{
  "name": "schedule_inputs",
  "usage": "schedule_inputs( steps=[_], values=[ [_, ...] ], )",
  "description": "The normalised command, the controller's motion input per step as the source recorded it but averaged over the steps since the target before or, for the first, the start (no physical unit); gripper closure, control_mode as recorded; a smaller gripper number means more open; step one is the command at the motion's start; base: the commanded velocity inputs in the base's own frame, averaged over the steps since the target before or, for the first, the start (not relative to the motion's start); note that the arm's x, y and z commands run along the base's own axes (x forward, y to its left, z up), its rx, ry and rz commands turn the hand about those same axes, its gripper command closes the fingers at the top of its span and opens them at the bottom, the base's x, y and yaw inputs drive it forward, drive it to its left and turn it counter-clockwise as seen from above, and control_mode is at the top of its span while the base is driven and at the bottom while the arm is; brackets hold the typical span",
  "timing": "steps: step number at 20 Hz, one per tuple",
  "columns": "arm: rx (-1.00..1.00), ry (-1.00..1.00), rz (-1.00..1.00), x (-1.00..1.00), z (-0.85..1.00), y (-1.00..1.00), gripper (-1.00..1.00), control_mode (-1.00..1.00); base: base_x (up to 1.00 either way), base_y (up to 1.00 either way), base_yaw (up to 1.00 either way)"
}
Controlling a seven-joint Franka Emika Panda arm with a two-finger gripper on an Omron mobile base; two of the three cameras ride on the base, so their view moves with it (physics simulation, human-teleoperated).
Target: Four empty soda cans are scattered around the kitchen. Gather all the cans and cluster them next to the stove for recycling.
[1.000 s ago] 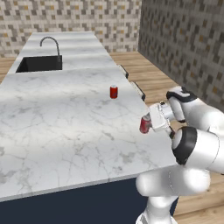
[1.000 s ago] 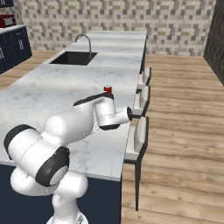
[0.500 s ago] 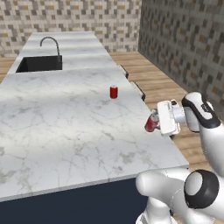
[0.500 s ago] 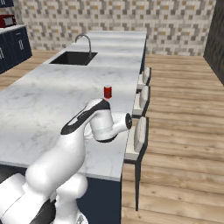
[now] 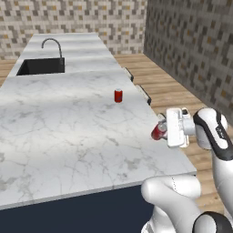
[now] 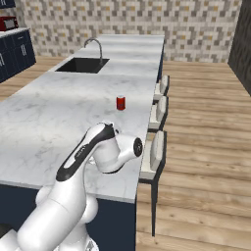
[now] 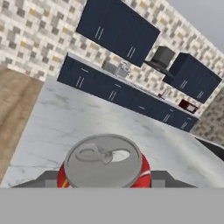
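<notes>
My gripper is shut on a red soda can and holds it sideways just above the right edge of the white marble island. In the hand view the can's silver top faces the camera, with a dark fingertip at each side. A second red can stands upright on the island, farther back near the same edge. The stove is too far off to make out.
A sink with a curved faucet is set into the island's far end. Stools line its right side over wood floor. Navy cabinets and a dark range hood line the distant wall.
The arm has swung down and back, to the right of the held can. The can itself has shifted only slightly toward the island's right edge. The other can has not moved.
</notes>
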Motion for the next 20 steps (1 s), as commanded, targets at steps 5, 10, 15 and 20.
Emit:
schedule_inputs(
  steps=[5, 10, 15, 20],
  values=[
    [0.0, 0.0, 0.0, 0.0, 0.0, 0.0, 1.0, 1.0, -0.18, 0.0, 0.0],
    [0.0, 0.0, 0.0, 0.0, 0.0, 0.0, 1.0, 1.0, -0.66, -0.01, 0.04],
    [0.0, 0.0, 0.0, 0.0, 0.0, 0.0, 1.0, 1.0, -0.67, 0.08, 0.13],
    [0.0, 0.0, 0.0, 0.0, 0.0, 0.0, 1.0, 1.0, -0.35, 0.52, 0.11]
  ],
)
